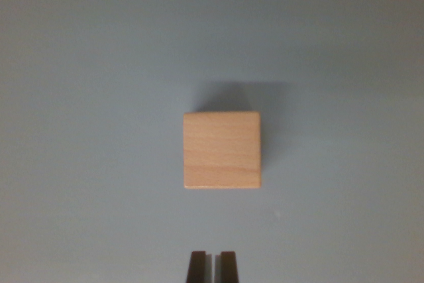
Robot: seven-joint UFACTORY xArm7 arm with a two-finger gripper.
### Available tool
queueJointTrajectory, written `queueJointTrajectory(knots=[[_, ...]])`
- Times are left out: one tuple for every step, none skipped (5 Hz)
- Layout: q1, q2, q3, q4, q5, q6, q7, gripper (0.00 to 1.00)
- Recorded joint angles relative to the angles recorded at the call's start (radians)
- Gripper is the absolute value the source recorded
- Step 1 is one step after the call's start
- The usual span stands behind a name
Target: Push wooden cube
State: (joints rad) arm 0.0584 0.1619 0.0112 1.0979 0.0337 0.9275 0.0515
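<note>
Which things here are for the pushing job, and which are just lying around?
For the job:
- wooden cube, sitting flat on the surface
- tool, at the bottom edge, below the cube and not touching it, its fingers nearly together

Just there:
- plain grey-blue surface
- nothing else is lying about

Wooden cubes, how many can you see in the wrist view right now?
1. The wooden cube sits on the plain grey surface near the picture's middle, above the tool at the bottom edge. Nothing seems to hide another.
</note>
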Motion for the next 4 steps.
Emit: queueJointTrajectory(knots=[[0.0, 0.0, 0.0, 0.0, 0.0, 0.0, 0.0, 0.0], [0.0011, 0.014, 0.001, -0.034, -0.0011, -0.044, 0.007, 0.0], [0.0011, 0.014, 0.001, -0.034, -0.0011, -0.044, 0.007, 0.0], [0.0021, 0.027, 0.002, -0.067, -0.0022, -0.086, 0.014, 0.0]])
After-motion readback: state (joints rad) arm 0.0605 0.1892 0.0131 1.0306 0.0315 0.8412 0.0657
